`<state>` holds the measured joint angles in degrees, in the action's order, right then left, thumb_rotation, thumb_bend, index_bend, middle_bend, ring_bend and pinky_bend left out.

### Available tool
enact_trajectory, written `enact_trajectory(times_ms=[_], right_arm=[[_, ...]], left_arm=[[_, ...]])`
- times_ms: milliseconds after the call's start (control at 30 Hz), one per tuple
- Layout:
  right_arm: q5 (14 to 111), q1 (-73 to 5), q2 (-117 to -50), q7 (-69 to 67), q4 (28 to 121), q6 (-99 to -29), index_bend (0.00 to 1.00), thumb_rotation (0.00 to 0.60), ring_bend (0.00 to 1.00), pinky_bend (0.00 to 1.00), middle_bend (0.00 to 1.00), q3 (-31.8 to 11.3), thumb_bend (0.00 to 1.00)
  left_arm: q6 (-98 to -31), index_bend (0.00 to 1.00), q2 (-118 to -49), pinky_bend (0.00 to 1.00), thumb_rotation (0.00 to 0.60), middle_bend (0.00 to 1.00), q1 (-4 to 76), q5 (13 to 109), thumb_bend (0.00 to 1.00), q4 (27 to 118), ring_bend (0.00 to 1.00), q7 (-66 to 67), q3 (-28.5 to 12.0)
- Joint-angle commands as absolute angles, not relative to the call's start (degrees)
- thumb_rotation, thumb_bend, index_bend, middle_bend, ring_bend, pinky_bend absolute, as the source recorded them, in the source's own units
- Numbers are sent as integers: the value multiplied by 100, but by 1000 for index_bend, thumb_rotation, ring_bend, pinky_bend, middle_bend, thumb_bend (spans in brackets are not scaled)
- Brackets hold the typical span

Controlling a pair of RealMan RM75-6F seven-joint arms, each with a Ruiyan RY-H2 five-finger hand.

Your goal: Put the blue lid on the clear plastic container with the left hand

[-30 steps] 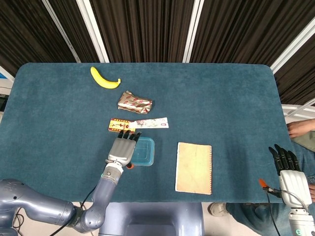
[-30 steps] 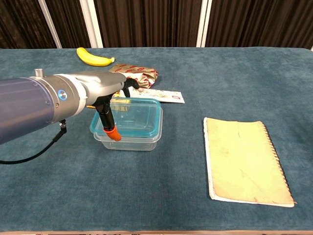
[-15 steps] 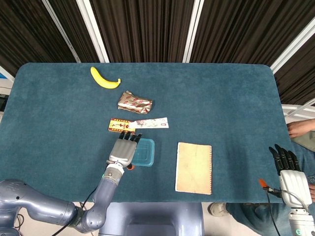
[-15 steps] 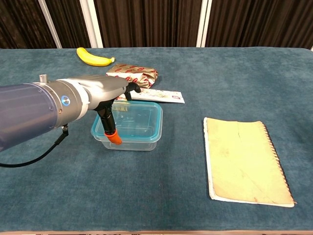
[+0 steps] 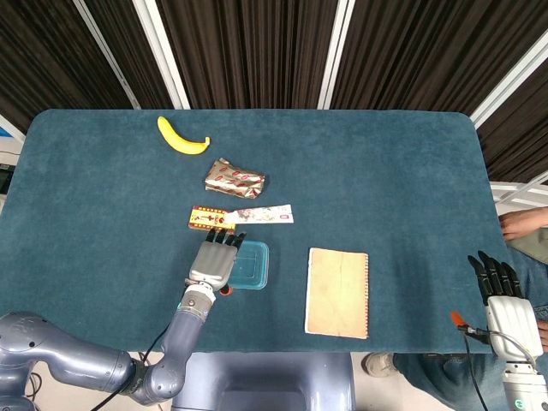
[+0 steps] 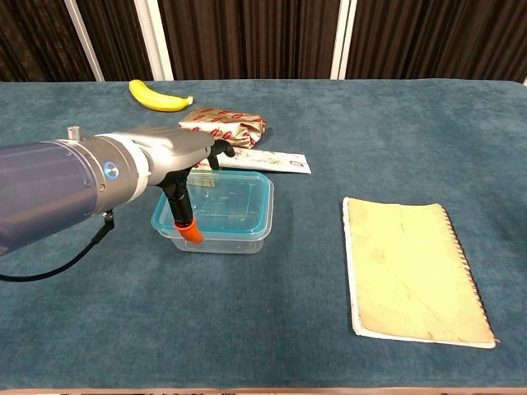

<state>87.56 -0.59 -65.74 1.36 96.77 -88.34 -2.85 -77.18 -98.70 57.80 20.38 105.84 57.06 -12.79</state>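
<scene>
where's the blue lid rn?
On the container, near-left of the table in both views, under the left hand; notebook to its right, flat packet just behind it.
</scene>
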Motion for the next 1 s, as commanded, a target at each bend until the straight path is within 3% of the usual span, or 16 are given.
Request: enact_trajectory(times_ms=[33,1000], right_arm=[[8753,-58,-6575,136,9677,-8834,21,600,0,0,0,-286,268],[8768,-58,-6591,107,9661,-8847,21,600,0,0,0,-289,268]], left_arm=[[-7711,54,-9876,0,600,239,5777,2046,122,10576,0,5704,-1269],[-7566,54,-9919,0,600,229,5718,2328,123,10420,0,5558,-1234]])
